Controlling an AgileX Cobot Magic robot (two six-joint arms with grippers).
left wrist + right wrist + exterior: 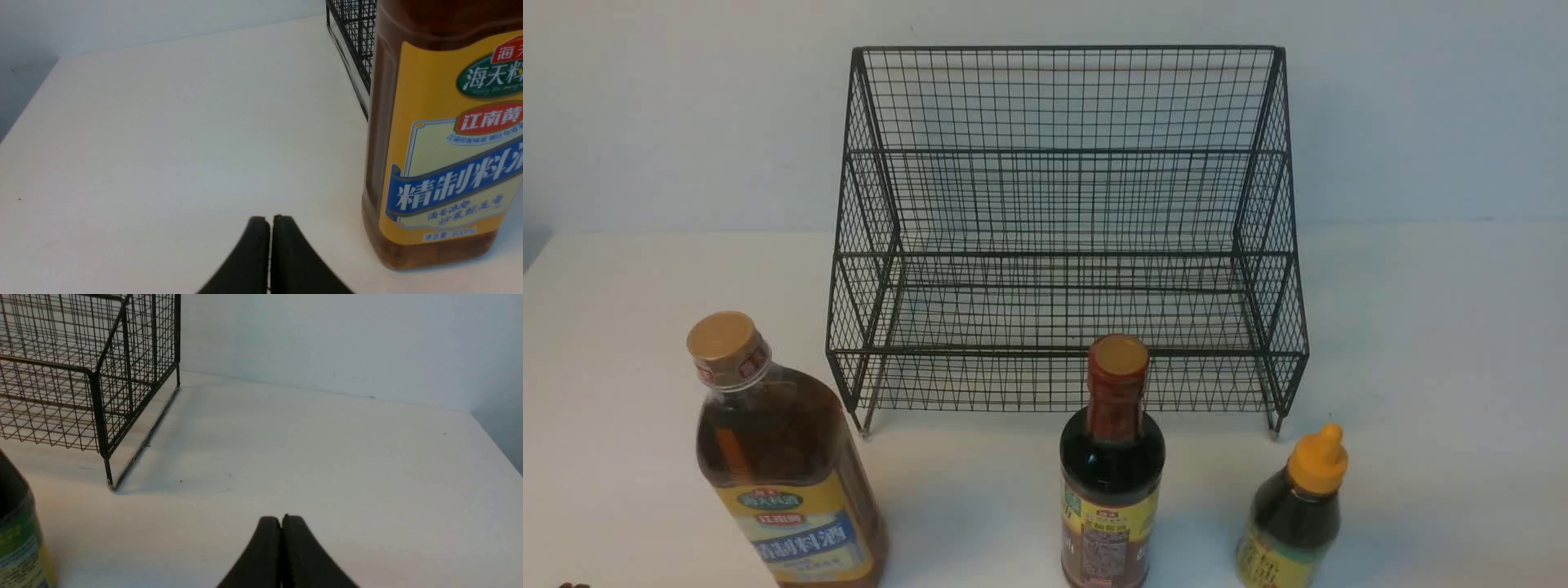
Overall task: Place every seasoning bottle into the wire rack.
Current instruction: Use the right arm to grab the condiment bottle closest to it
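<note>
The large amber bottle (378, 122), at the near left, has a yellow label (425, 81). Its green oval reads 海天料, cut by the frame edge. A red banner reads 江南黄 and a blue band 精制料酒. The print on the slim dark bottle (1111, 482) and the small dark bottle (1294, 514) is too blurred to read.

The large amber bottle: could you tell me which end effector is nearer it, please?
Left. The left end effector sits close beside the large amber bottle; the right end effector is far off, by the small dark bottle.

Closed left claw (270, 222) near the upright large amber bottle (441, 134).
</note>
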